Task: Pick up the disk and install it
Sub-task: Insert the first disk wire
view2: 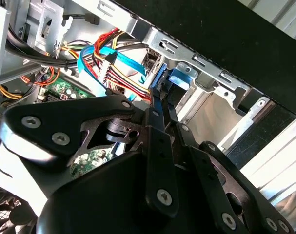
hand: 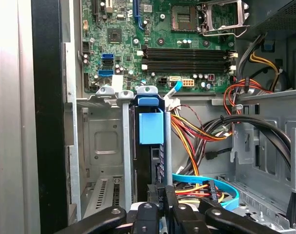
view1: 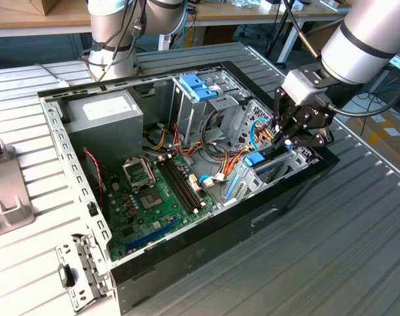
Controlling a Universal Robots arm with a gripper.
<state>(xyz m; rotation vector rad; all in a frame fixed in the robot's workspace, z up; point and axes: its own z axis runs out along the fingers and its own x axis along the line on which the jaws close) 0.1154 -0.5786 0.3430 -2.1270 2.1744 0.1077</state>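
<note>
The black jaws (hand: 160, 197) are clenched on the upper edge of the flat dark metal disk with blue plastic mounting pieces (hand: 151, 146), which stands on edge in a slot of the grey metal drive bay (hand: 106, 141) inside the open black computer case (view1: 206, 230). In the exterior view the jaws (view1: 283, 139) reach down into the case's corner nearest that view's right. Beside the bay run bundled red, yellow and blue cables (hand: 196, 131); beyond it lies the green motherboard (hand: 138, 29). The case rests on a ribbed grey metal surface (view1: 305, 263).
</note>
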